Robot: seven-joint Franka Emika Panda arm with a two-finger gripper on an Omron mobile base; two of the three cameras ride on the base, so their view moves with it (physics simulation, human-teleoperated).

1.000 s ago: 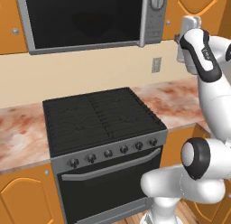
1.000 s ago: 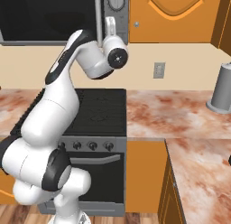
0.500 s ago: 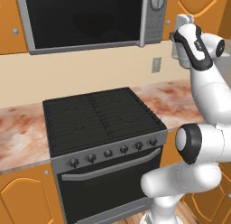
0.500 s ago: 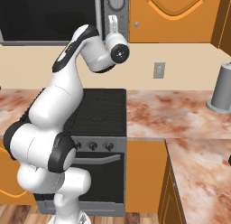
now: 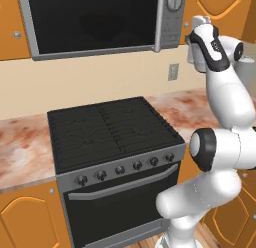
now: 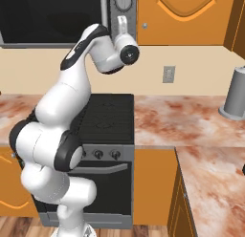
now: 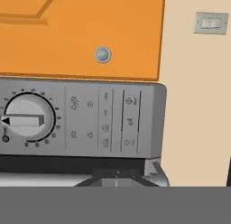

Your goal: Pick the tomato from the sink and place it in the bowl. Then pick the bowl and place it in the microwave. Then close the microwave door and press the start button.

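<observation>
Rising toward the grey boxy microwave control panel | white arm's gripper clenched, empty, now nearer the knob | black glass door closed; start press remains

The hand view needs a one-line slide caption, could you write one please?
Shut gripper faces the microwave control panel, knob alongside.

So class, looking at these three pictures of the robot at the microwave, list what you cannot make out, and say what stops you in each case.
- Inside of the microwave: left base view, hidden behind its dark closed door.
- Button labels on the panel: hand view, too small and blurred to read.
- Gripper: hand view, cut off at the bottom; its shut fingertips barely show.
- Grey canister: right base view, cut by the right edge.
</observation>
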